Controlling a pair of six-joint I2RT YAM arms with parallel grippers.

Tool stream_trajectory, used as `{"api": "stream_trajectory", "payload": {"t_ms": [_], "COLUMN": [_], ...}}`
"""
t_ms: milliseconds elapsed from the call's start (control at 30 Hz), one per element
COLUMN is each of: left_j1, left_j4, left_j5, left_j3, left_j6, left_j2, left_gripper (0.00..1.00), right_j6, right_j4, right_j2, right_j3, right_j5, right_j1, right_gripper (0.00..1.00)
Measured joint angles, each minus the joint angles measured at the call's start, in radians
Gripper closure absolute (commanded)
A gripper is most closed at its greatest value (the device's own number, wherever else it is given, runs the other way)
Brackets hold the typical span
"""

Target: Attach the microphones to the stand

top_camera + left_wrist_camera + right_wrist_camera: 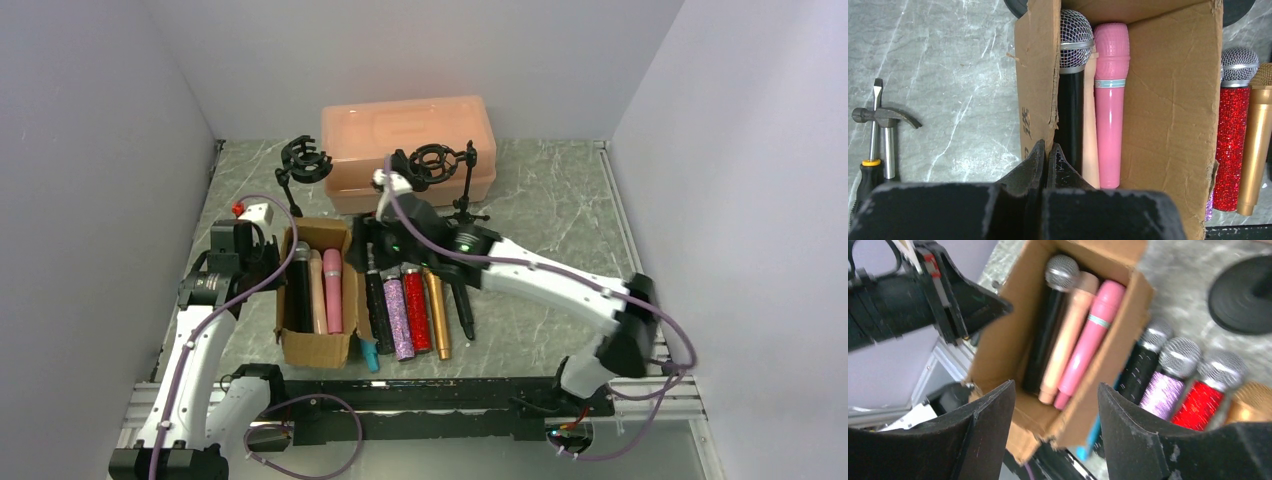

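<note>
A cardboard box (318,345) holds a black (299,290), a peach (318,295) and a pink microphone (332,290). Right of it on the table lie black glitter (379,310), purple glitter (398,318), red glitter (415,310) and gold (437,312) microphones, and a teal one (371,352). Two black stands (305,162) (435,162) are at the back. My left gripper (1047,150) is shut on the box's left wall (1035,75). My right gripper (1055,386) is open and empty above the box's right side.
A peach plastic container (410,140) stands behind the stands. A hammer (885,120) and a screwdriver (870,150) lie left of the box. A round stand base (1243,295) sits beyond the loose microphones. Grey walls close both sides.
</note>
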Motion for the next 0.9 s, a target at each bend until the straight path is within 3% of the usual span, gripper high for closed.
{"api": "stream_trajectory", "payload": {"t_ms": [333, 900], "left_j1": [0.000, 0.000], "left_j4": [0.004, 0.007], "left_j5": [0.007, 0.025], "left_j3": [0.010, 0.014], "left_j6": [-0.026, -0.029], "left_j2": [0.005, 0.005], "left_gripper": [1.00, 1.00], "right_j6": [0.000, -0.008], "right_j4": [-0.078, -0.200], "right_j2": [0.533, 0.890], "right_j3": [0.478, 0.818], "right_j5": [-0.141, -0.194], "right_j1": [0.027, 0.034], "right_gripper": [0.36, 0.41]}}
